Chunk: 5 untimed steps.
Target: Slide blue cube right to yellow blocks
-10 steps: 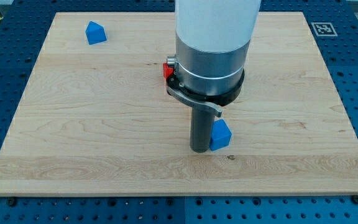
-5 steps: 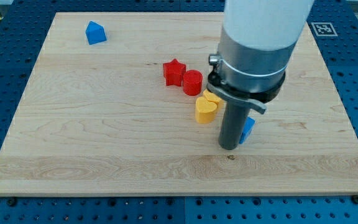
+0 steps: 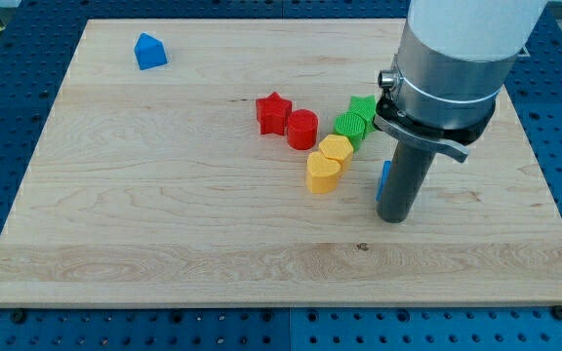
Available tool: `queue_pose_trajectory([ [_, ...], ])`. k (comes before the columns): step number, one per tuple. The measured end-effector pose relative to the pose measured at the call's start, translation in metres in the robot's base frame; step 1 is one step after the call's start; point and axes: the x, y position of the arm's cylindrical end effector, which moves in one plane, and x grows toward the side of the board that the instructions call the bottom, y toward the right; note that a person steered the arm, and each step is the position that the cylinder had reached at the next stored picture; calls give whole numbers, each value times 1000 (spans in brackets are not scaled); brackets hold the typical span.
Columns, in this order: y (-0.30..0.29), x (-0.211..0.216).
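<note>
One blue cube (image 3: 383,179), mostly hidden behind the rod, right of centre, pressed against my tip (image 3: 395,218). No jaws here, nothing held, only touching. Just left: yellow heart block (image 3: 322,173) and yellow hexagon block (image 3: 337,149), apart from the cube. Further up: green blocks (image 3: 356,119), red cylinder (image 3: 301,129), red star (image 3: 273,113). Far upper left: another blue block (image 3: 149,51).

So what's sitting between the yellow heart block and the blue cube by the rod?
Nothing: in the camera view only bare wood separates the yellow heart-shaped block from the blue cube, which is mostly hidden behind my tip.
</note>
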Motion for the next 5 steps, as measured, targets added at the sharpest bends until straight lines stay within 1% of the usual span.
queue_pose_trajectory([
  [2, 11, -9],
  [5, 61, -9],
])
